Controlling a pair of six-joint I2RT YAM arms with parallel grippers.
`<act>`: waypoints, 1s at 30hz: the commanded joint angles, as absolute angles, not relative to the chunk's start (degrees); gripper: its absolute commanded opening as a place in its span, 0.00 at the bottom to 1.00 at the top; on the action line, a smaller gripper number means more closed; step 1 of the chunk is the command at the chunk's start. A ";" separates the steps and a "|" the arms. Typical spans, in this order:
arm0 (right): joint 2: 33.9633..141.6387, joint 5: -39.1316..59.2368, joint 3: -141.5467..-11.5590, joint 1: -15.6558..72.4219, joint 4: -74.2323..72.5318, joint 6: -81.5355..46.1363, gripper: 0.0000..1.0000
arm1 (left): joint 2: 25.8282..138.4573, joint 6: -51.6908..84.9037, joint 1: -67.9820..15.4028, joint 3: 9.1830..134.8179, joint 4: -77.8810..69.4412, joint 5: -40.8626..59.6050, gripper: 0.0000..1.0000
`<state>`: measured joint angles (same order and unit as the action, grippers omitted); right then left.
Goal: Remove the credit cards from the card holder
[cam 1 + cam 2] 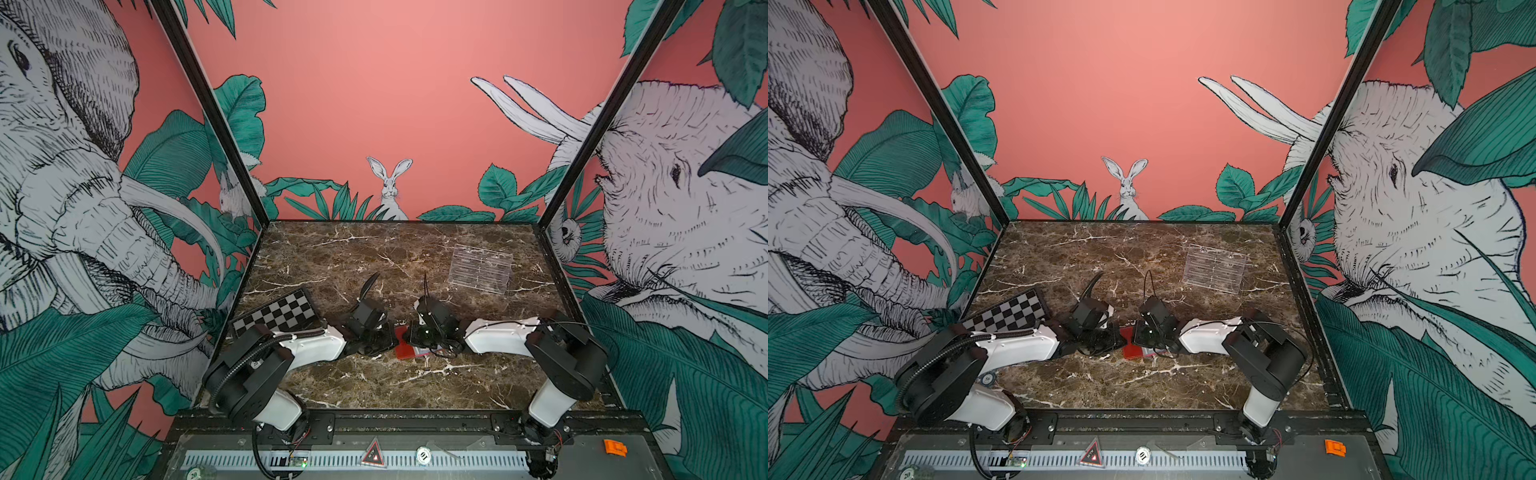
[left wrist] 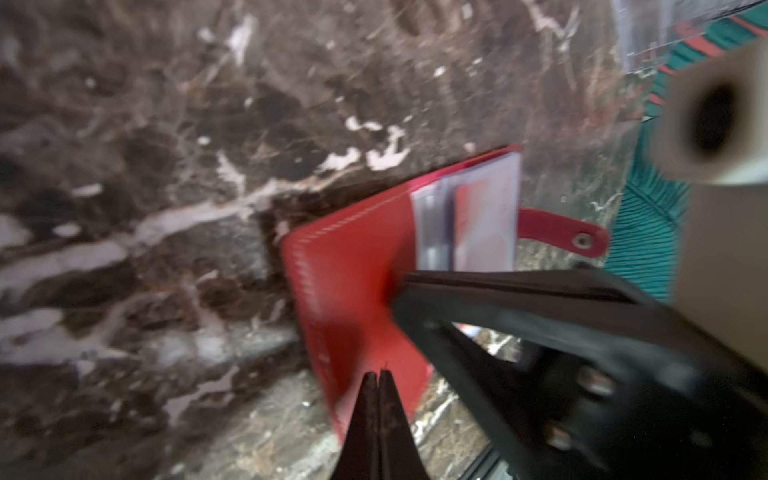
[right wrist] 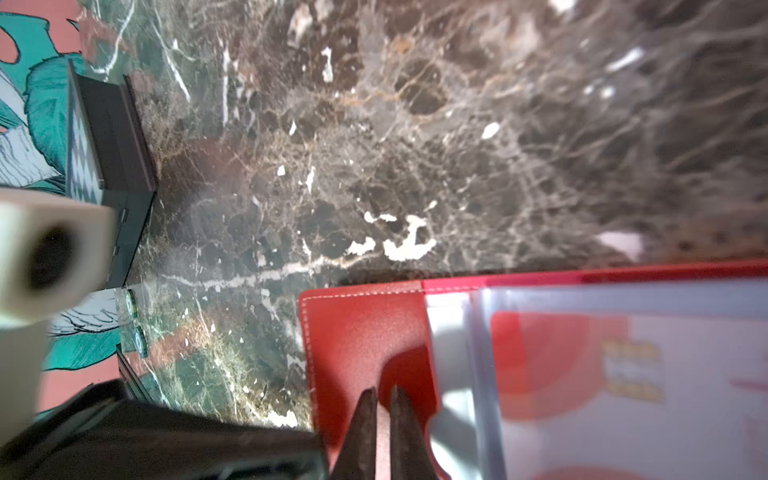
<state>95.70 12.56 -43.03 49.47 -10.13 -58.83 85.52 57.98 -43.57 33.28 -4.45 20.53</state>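
1. Finding the card holder (image 1: 405, 349) (image 1: 1133, 351) lying open on the marble table (image 1: 374, 257), toward 6 o'clock from the table's middle in both top views, with one arm reaching in at its 9 o'clock and the other at its 3 o'clock.
2. Seeing the left gripper (image 2: 378, 376) clenched tip to tip at the red cover's edge. Not being able to tell whether any leather is pinched between. Risking the whole holder sliding if this is only pressing, not gripping.
3. Seeing the right gripper (image 3: 383, 395) closed to a sliver over the cover, just beside the clear sleeves (image 3: 473, 332), grasping nothing visible.
4. Noting the credit cards (image 3: 582, 374) sitting inside those sleeves, none out yet. Risking a pinch on sleeve plastic along with a card, and so dragging the holder instead of freeing the card.
5. Risking the cover flipping shut over the cards if the left hold slips.
6. Working in tight quarters and risking one gripper knocking the other.
7. Judging the chequered board (image 1: 282, 311) at 9 o'clock and the acrylic stand (image 1: 480, 270) at 2 o'clock well apart, posing little hazard.
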 commanded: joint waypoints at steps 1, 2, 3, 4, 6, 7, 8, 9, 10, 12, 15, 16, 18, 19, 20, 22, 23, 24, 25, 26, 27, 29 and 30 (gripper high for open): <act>92.21 9.80 -41.93 49.70 -13.09 -60.57 0.10 | 86.51 57.89 -43.53 32.30 -5.71 20.05 0.00; 90.09 9.16 -41.44 49.68 -13.14 -60.81 0.11 | 86.92 57.54 -43.58 32.41 -5.49 19.82 0.00; 88.62 8.37 -40.94 49.75 -12.54 -60.69 0.13 | 87.26 57.16 -43.53 32.50 -5.19 19.46 0.00; 86.69 7.08 -40.43 49.67 -11.38 -60.37 0.16 | 87.59 56.76 -43.54 32.69 -4.66 18.99 0.00; 83.37 5.42 -39.58 49.42 -8.32 -59.16 0.22 | 88.19 56.33 -43.57 32.37 -4.57 18.38 0.00; 82.04 5.22 -39.32 49.15 -6.73 -58.04 0.25 | 88.40 56.35 -43.55 32.18 -4.78 18.30 0.00; 80.73 5.31 -39.20 48.76 -4.97 -56.56 0.29 | 88.78 56.17 -43.51 32.16 -4.88 18.20 0.00; 79.56 5.67 -38.78 48.17 -3.60 -55.24 0.33 | 89.06 56.00 -43.52 32.21 -4.85 18.17 0.00; 78.20 6.38 -38.18 47.46 -2.62 -53.94 0.39 | 89.38 55.69 -43.58 32.30 -4.66 18.14 0.00; 75.57 7.58 -36.28 45.52 -1.94 -52.82 0.51 | 89.89 55.32 -43.57 32.35 -4.66 18.02 0.00; 72.78 10.35 -35.22 43.18 0.79 -50.06 0.67 | 90.23 54.67 -43.52 32.13 -4.48 17.42 0.00; 72.77 11.21 -35.74 42.40 2.97 -48.65 0.70 | 90.38 54.58 -43.55 31.86 -4.69 17.23 0.00; 73.29 12.86 -36.28 41.14 6.10 -46.59 0.77 | 90.62 54.58 -43.56 31.58 -4.97 17.05 0.00; 73.52 13.45 -36.00 40.39 6.55 -46.15 0.78 | 90.78 54.58 -43.62 31.48 -5.10 17.13 0.00; 73.61 14.14 -35.42 39.87 5.95 -45.98 0.78 | 90.83 54.40 -43.63 31.46 -5.10 17.14 0.00; 73.73 15.36 -34.39 39.14 4.14 -45.75 0.79 | 90.80 54.06 -43.66 31.47 -5.12 17.23 0.00; 73.91 15.72 -34.36 38.95 3.94 -45.55 0.79 | 90.62 53.89 -43.68 31.47 -5.12 17.23 0.00; 74.20 15.98 -34.46 38.79 3.98 -45.32 0.79 | 90.55 53.80 -43.79 31.49 -5.10 17.18 0.00; 74.44 16.24 -34.61 38.72 3.72 -45.20 0.78 | 90.44 53.63 -43.82 31.63 -4.97 17.14 0.00; 74.61 16.35 -34.42 38.76 2.97 -45.42 0.78 | 90.35 53.61 -43.91 31.66 -4.84 17.08 0.00; 74.87 16.55 -34.09 38.69 2.03 -45.72 0.78 | 90.35 53.61 -43.94 31.73 -4.95 17.10 0.00; 76.00 16.61 -33.77 38.60 1.33 -46.05 0.77 | 90.52 53.61 -44.10 31.95 -4.88 17.12 0.00; 76.45 16.70 -33.72 38.48 1.25 -45.97 0.77 | 90.61 53.53 -44.12 31.98 -4.85 17.23 0.00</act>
<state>75.18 15.70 -34.28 38.94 3.18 -46.87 89.01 54.37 -43.72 33.17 -7.84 20.10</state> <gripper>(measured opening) 0.773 0.045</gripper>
